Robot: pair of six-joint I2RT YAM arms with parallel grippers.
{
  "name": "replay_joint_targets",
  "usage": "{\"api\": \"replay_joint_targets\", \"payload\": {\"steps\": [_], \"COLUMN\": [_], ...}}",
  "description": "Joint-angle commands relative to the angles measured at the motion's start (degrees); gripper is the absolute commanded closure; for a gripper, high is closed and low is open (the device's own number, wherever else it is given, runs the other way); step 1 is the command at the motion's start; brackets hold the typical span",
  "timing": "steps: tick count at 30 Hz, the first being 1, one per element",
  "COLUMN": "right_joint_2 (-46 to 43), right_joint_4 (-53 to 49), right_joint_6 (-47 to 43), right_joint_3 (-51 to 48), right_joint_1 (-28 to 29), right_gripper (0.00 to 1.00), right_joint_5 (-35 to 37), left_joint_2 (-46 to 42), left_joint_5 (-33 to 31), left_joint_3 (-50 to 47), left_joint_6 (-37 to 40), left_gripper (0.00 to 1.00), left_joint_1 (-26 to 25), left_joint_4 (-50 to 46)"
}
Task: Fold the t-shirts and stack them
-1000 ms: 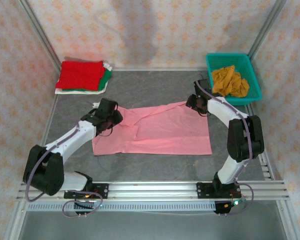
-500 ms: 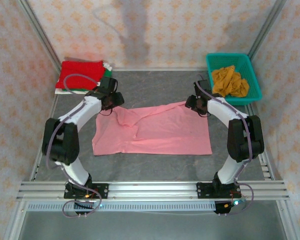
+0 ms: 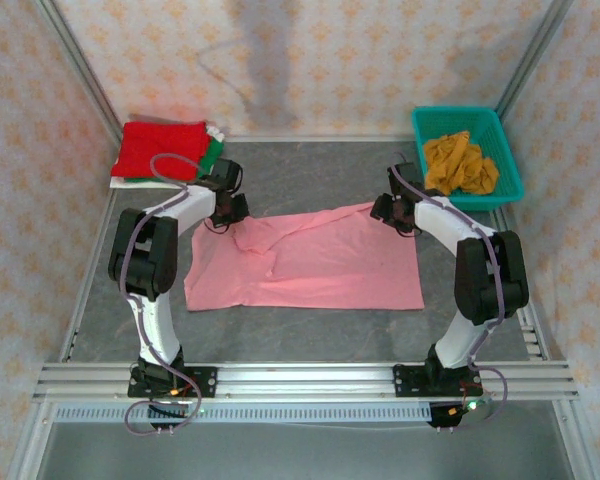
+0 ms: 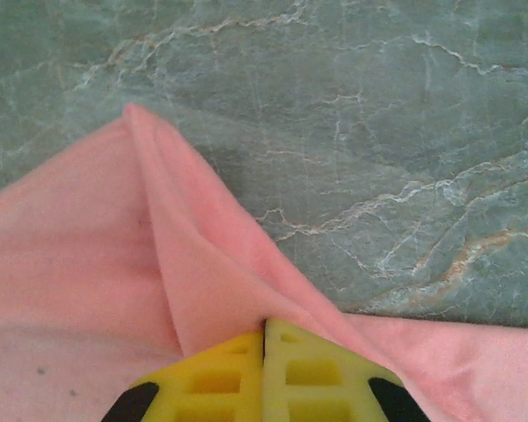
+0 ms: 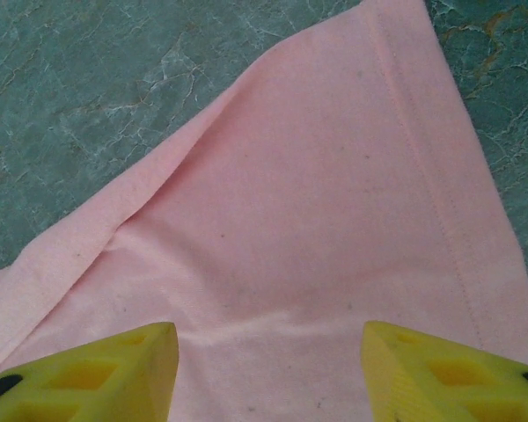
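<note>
now l hand (image 4: 264,338) pinches pink shirt (image 3: 320,265), r hand (image 5: 268,343) open

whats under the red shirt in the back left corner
Under the red t-shirt, a green t-shirt peeks out on the right and a white t-shirt along the near edge. The red one covers most of both, so anything else between them is hidden.
</note>
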Motion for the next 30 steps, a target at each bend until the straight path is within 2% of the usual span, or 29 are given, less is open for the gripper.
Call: {"api": "replay_joint_targets", "payload": {"steps": [1,7,13,18,24,25,26,27,30], "right_joint_2": [-1.55,-1.46,-0.81,0.88,4.79,5.19,5.21,5.13,4.69], "right_joint_4": [-0.91,-0.69,-0.16,-1.96,-3.10,-2.86,-2.44,-2.11,-1.96], "right_joint_6": [-0.84,-0.84,-0.64,-2.31,-2.62,-2.30,-2.18,-2.07,-1.97], "right_joint_3": [1.31,0.87,0.73,3.60,8.32,8.44,8.18,7.96,6.91], "right_joint_1": [0.14,0.14,0.13,0.15,0.09,0.09,0.11,0.14,0.09], "right_gripper": [0.43,0.43,0.42,0.42,0.41,0.41,0.41,0.41,0.41], "right_joint_5": [0.72,1.00,1.78,4.13,1.57,0.78,0.20,-0.10,0.20], "left_joint_2": [-5.64,-15.36,-25.45,-32.80,-33.10,-32.51,-31.77,-30.88,-27.68], "left_joint_5": [-2.18,-4.40,-6.14,-5.25,-3.37,-3.15,-3.32,-3.33,-2.82], "left_joint_3": [-1.62,-8.72,-18.09,-24.81,-26.81,-26.28,-25.57,-24.34,-21.31], "left_joint_6": [-0.64,-3.31,-10.01,-12.21,-10.18,-9.34,-8.50,-7.32,-5.30], "left_gripper": [1.00,1.00,1.00,1.00,1.00,0.95,0.83,0.76,0.84], "left_joint_1": [0.02,0.13,0.79,2.69,5.38,5.61,5.63,5.67,5.63], "left_joint_4": [-1.17,-1.22,-1.96,-2.71,-0.31,0.35,0.70,1.06,2.62]}}
